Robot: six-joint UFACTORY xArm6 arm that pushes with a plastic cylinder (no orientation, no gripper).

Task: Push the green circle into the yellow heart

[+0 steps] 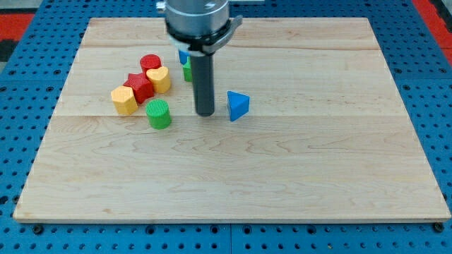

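Right of the green circle (159, 113), my tip (205, 113) stands apart, approaching.
No jaws here; next I must get below the circle and push up toward the yellow heart (159, 79).

— What can't you make out here?
— Two blocks behind the rod (204, 77): a blue block (183, 56) and a green block (188, 73), mostly hidden, shapes unclear. The arm's mount (198, 17) is cropped at the view's top.

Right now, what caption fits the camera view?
My tip rests between the green circle block and blue triangle block, yellow heart block beyond.
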